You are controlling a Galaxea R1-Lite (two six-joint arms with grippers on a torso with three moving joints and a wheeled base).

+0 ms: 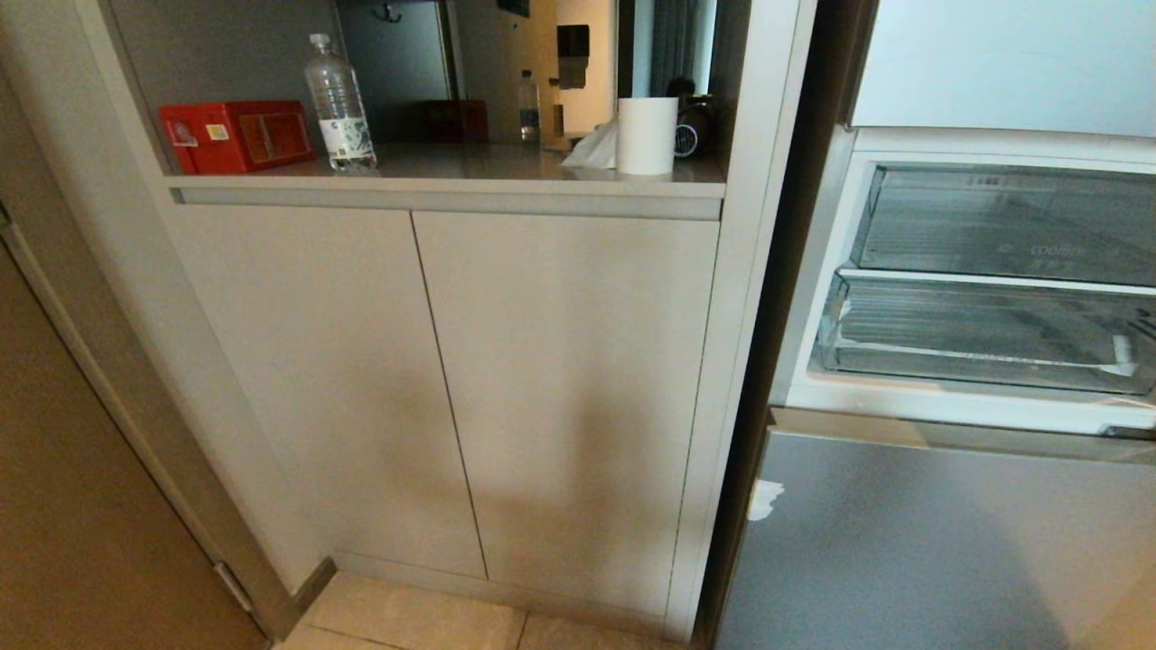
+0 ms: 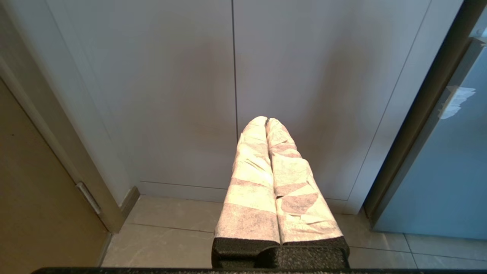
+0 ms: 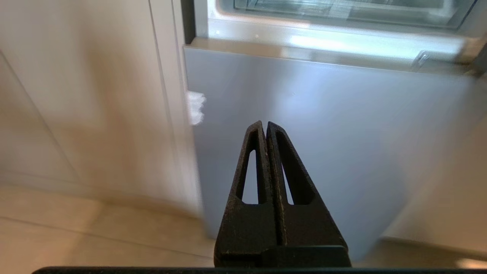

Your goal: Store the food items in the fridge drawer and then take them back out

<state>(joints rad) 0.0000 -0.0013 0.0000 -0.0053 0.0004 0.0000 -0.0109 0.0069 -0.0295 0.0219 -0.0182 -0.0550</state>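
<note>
The fridge stands open at the right of the head view, with two clear drawers one above the other. The lower one, with a ribbed floor, is the fridge drawer (image 1: 984, 338); its front lettering is too faint to read, and it looks pushed in. The food items are out of view. My left gripper (image 2: 266, 120), its fingers wrapped in pale tape, is shut and empty and points at the cabinet doors (image 2: 182, 95). My right gripper (image 3: 265, 123), with bare black fingers, is shut on nothing in front of the grey lower fridge door (image 3: 342, 133). Neither arm shows in the head view.
A shelf (image 1: 452, 185) above the cabinet doors carries a red box (image 1: 235, 135), a water bottle (image 1: 340, 104), a white paper roll (image 1: 647, 135) and a crumpled tissue (image 1: 591, 149). The upper clear drawer (image 1: 1011, 226) sits above the fridge drawer. A brown door (image 1: 63, 469) stands at the left, above a tiled floor (image 1: 406, 623).
</note>
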